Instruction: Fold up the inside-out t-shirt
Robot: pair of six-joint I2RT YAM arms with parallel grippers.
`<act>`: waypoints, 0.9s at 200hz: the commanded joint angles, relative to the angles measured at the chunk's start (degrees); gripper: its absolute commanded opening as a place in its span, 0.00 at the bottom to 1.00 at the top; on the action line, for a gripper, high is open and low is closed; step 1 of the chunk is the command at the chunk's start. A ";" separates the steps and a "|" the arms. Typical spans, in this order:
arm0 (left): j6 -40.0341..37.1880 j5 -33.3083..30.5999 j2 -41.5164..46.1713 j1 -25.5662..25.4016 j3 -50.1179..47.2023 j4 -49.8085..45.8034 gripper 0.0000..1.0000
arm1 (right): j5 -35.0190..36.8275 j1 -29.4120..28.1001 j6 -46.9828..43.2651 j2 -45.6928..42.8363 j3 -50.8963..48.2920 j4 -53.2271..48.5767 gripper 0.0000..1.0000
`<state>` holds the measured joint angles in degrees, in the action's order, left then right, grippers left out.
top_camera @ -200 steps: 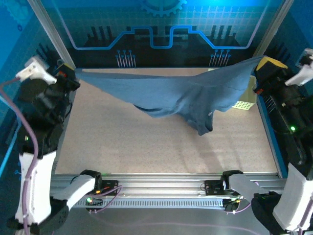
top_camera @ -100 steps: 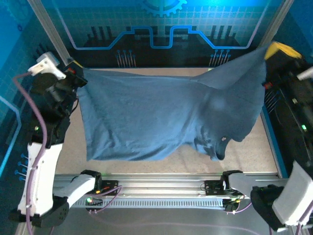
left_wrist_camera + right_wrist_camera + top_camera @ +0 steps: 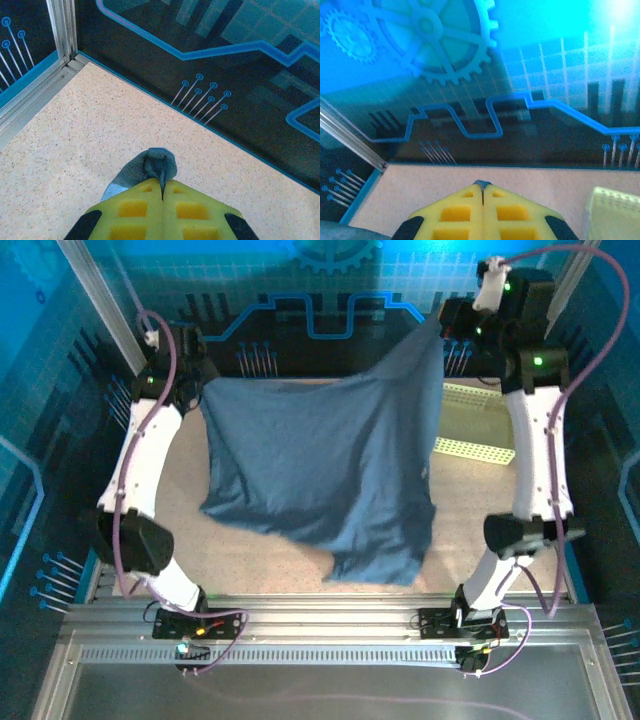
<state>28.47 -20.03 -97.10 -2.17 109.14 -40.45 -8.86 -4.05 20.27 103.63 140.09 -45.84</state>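
Your two arms hold the inside-out t-shirt (image 3: 330, 470) aloft over the table (image 3: 480, 520), the dark slate-blue cloth hanging as a wrinkled sheet between them. Your left claw (image 3: 192, 380) is clamped on the upper left corner of the cloth, near the back wall. Seen from the left wrist, its yellow fingers (image 3: 150, 200) press together with a small bunch of blue fabric pinched at their tips. Your right claw (image 3: 447, 328) grips the upper right corner and sits higher than the left, so the shirt's top edge slopes up toward the right. From the right wrist, that claw's yellow fingers meet flush, with a sliver of blue cloth peeping out at the tips. The shirt's lower edge sags toward the near side. Its lowest fold hangs right of centre over the speckled table, and you cannot tell whether it touches the surface. A pale yellow-green perforated basket (image 3: 475, 425) sits on the table just to the right of the shirt, beside your right arm.
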 commanded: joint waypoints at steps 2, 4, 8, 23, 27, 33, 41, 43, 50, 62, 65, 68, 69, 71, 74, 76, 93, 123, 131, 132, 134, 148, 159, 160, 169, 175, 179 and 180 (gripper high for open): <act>-0.83 4.93 -4.70 2.94 14.95 -0.75 0.00 | -3.94 0.98 -0.30 5.39 15.86 1.91 0.00; -0.79 5.69 -5.32 3.18 16.21 -0.77 0.00 | -4.20 0.96 -0.14 6.20 17.11 2.08 0.00; -0.60 7.79 -6.40 3.92 18.59 -0.54 0.00 | -4.86 1.16 0.35 7.37 19.20 2.47 0.00; 1.31 16.23 -9.16 6.81 25.04 2.32 0.00 | -6.82 2.28 3.22 9.30 23.70 6.08 0.00; 2.20 17.93 -9.62 7.49 26.37 3.37 0.00 | -7.37 2.72 4.18 9.22 23.74 7.69 0.00; 3.42 20.55 -10.15 8.72 27.99 5.14 0.00 | -8.00 3.41 5.50 8.71 23.23 10.38 0.00; 5.20 23.76 -10.55 10.27 29.64 7.85 0.00 | -8.72 4.13 7.04 7.93 22.22 13.72 0.00; 5.52 24.41 -10.63 10.57 30.10 8.48 0.00 | -8.85 4.31 7.30 7.66 22.00 14.46 0.00; 6.29 26.13 -10.66 11.48 31.51 10.11 0.00 | -9.41 4.89 8.20 6.92 21.06 17.09 0.00; 5.76 28.40 -9.96 12.49 32.13 13.16 0.00 | -11.07 5.49 9.38 5.86 19.95 20.52 0.00; 5.56 28.78 -9.62 12.65 31.94 13.84 0.00 | -11.44 5.53 9.52 5.68 19.80 21.11 0.00; 5.24 29.07 -9.26 12.70 31.62 14.49 0.00 | -11.78 5.52 9.52 5.53 19.83 21.48 0.00; 5.13 29.16 -9.21 12.71 31.46 14.59 0.00 | -11.87 5.54 9.52 5.44 19.80 21.62 0.00; 4.91 29.41 -8.87 12.76 31.17 15.09 0.00 | -12.12 5.55 9.52 5.37 19.79 21.79 0.00; 4.59 29.64 -8.37 12.76 30.55 15.73 0.00 | -12.60 5.55 9.52 5.28 19.83 21.99 0.00; 4.23 29.86 -7.95 12.73 30.00 16.21 0.00 | -12.89 5.55 9.52 5.18 19.79 22.04 0.00; 2.84 31.24 -3.76 12.76 21.59 20.82 0.00 | -14.93 5.31 8.64 4.61 19.52 20.34 0.00; 2.15 32.16 6.86 12.82 -3.50 33.08 0.00 | -18.92 2.77 2.99 -0.03 8.06 13.82 0.00; 1.94 33.23 9.08 12.81 -9.42 35.37 0.00 | -18.90 0.89 0.44 -3.28 0.39 13.37 0.00; 1.90 33.44 9.41 12.81 -10.19 35.71 0.00 | -18.91 0.67 0.10 -3.49 -0.99 13.35 0.00; 1.89 33.87 10.03 12.81 -11.70 36.23 0.00 | -18.80 0.26 -0.41 -4.53 -3.21 13.49 0.00; 2.06 36.15 13.86 12.66 -21.77 40.07 0.00 | -15.55 -2.68 -3.02 -12.77 -21.90 17.02 0.00; 2.41 37.27 16.77 12.33 -29.07 41.63 0.00 | -13.84 -3.51 -1.71 -19.42 -36.33 22.18 0.00; 2.40 37.35 17.03 12.26 -29.64 41.74 0.00 | -13.74 -3.51 -1.41 -19.91 -37.81 22.63 0.00; 2.26 37.83 19.53 11.55 -34.92 41.81 0.00 | -12.08 -3.12 1.11 -24.19 -46.92 24.63 0.00; 2.05 37.89 21.30 10.90 -38.23 41.55 0.00 | -11.94 -2.95 2.09 -26.48 -51.37 24.62 0.00; 1.95 37.87 22.63 10.50 -40.14 41.38 0.00 | -12.16 -2.98 2.22 -27.60 -54.09 24.61 0.00; 1.90 37.83 22.91 10.34 -40.85 41.40 0.00 | -12.24 -2.98 2.27 -28.09 -54.95 24.55 0.00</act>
<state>31.48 14.31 -80.88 9.98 78.17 -4.08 -23.62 -7.46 21.50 82.89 100.22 -25.45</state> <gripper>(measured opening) 0.052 0.064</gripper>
